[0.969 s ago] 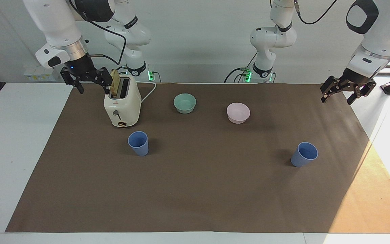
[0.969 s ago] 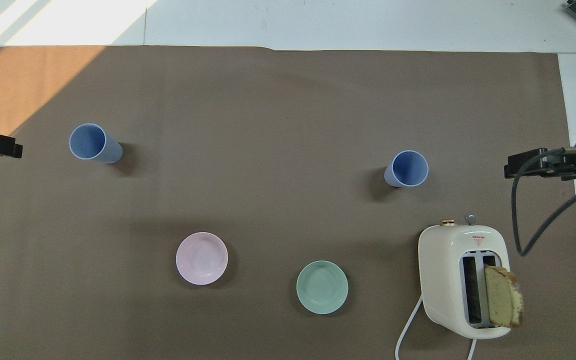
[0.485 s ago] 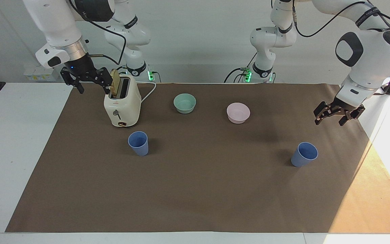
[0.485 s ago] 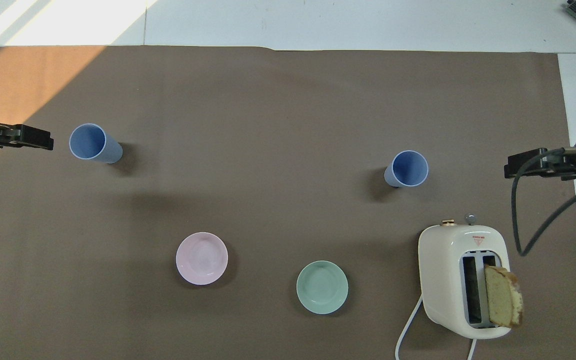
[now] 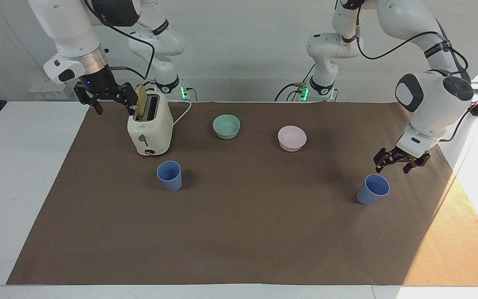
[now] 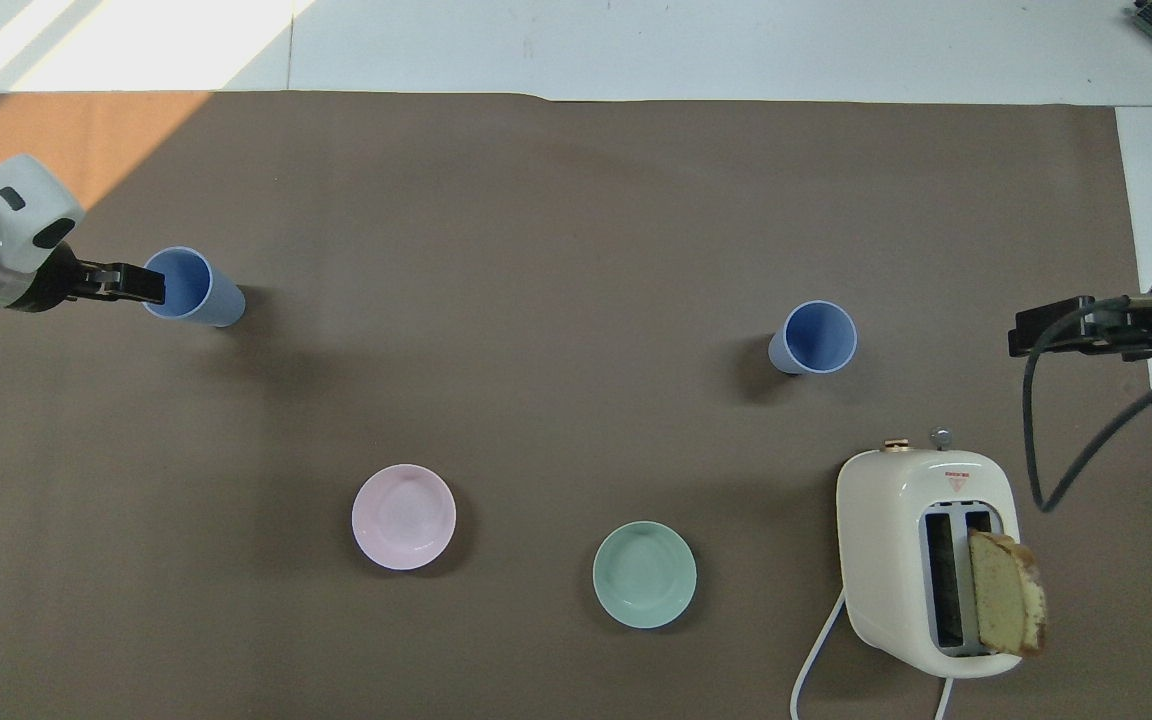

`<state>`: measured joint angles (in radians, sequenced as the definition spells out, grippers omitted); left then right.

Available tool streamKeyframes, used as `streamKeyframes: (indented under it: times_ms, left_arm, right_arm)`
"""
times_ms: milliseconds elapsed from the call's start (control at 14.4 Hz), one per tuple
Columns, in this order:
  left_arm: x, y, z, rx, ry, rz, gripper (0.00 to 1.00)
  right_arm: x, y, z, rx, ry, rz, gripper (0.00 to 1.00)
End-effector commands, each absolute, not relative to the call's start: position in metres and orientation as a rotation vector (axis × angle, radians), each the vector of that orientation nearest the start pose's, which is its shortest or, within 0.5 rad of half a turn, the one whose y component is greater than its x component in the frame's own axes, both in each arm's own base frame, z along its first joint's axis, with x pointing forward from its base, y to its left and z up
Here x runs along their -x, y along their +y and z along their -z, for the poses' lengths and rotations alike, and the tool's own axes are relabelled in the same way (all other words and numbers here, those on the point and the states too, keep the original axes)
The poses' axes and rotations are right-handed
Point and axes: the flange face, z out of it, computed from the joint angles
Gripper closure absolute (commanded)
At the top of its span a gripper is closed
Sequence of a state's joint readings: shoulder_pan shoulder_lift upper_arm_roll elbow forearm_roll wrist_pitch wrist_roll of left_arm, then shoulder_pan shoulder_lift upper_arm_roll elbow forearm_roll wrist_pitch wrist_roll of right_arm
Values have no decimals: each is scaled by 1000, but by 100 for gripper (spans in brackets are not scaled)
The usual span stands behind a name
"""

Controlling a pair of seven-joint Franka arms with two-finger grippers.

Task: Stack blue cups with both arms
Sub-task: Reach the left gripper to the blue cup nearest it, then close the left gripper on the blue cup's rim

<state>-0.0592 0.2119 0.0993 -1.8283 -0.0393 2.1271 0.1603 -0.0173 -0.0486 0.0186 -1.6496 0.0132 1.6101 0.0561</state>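
Two blue cups stand upright on the brown mat. One blue cup is toward the left arm's end and also shows in the overhead view. The other blue cup stands just farther from the robots than the toaster and also shows in the overhead view. My left gripper is open and empty, low in the air, just above and beside the first cup's rim, not touching it; it also shows in the overhead view. My right gripper is open and empty, raised beside the toaster, and waits.
A cream toaster with a bread slice sticking out stands toward the right arm's end. A teal-green bowl and a pale pink bowl sit nearer to the robots than the cups.
My left gripper has come down and moved in from the mat's end to just beside the nearby blue cup. The right arm and both cups have not moved.
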Motion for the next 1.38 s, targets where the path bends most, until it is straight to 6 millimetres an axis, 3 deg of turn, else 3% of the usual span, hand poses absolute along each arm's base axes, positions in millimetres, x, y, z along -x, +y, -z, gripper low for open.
streamKeyframes:
  times_ms: [0,346,623,692,831,969,1038,1177,1246,1315]
  left_arm:
    - [-620,19,-413,3151,140,148,0]
    - [-598,17,-398,3160,143,88,0]
    - [-618,20,-403,3123,131,333,0]
    - [-622,19,-390,3123,131,317,0]
    - [-623,19,-382,3123,133,304,1]
    - [-620,20,-381,3126,131,290,14]
    - [-619,19,-379,3127,133,285,26]
    - [-618,19,-380,3129,136,271,73]
    - [-617,19,-380,3130,138,266,83]
    - [-617,18,-380,3131,141,257,86]
  right_arm:
    - [-544,2,-618,3120,116,8,0]
    - [-544,2,-618,3120,116,8,0]
    - [-544,2,-618,3120,116,8,0]
    - [-544,2,-618,3120,116,8,0]
    - [-544,2,-618,3120,116,8,0]
    - [-544,2,-618,3120,116,8,0]
    - [-544,2,-618,3120,116,6,0]
    - [-544,2,-618,3120,116,8,0]
    - [-544,2,-618,3120,116,6,0]
    - [-544,2,-618,3120,116,8,0]
